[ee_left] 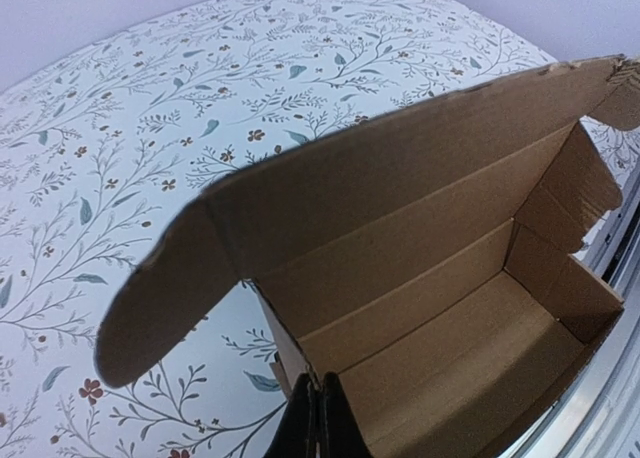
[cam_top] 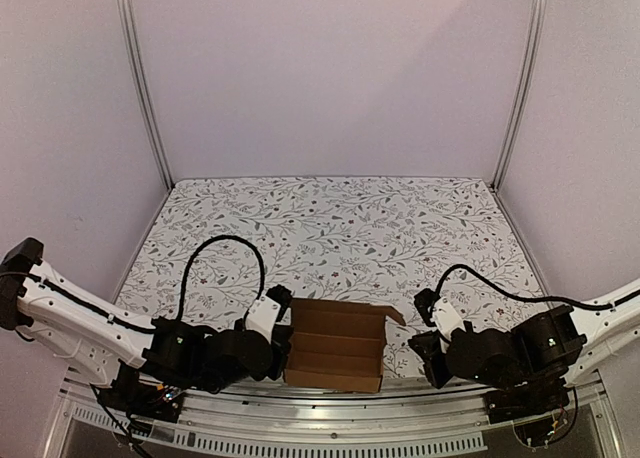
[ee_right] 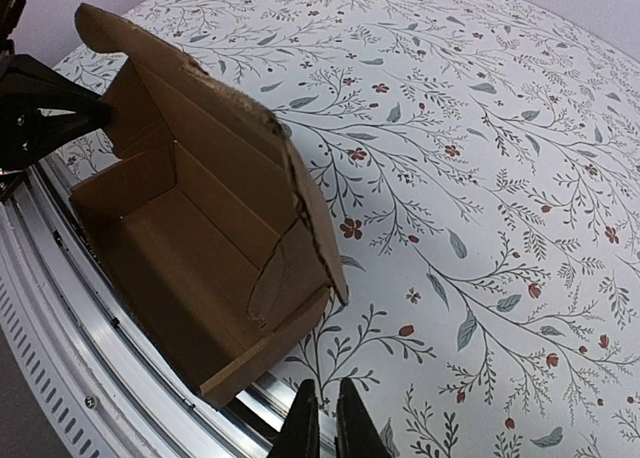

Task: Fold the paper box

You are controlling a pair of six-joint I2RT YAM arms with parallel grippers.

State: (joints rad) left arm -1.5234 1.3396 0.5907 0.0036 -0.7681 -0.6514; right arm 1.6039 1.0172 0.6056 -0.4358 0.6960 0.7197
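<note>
The paper box is a brown cardboard box standing open at the table's near edge, its lid flap raised at the back. My left gripper is shut on the box's left side wall; in the left wrist view the fingers pinch that wall's top edge beside the box's open inside. My right gripper is shut and empty, just right of the box and apart from it. In the right wrist view its tips hover near the box's right front corner, and the left gripper shows at the far wall.
A metal rail runs along the table's near edge right under the box; it also shows in the right wrist view. The floral tablecloth stretches behind the box. Aluminium posts and pale walls bound the table.
</note>
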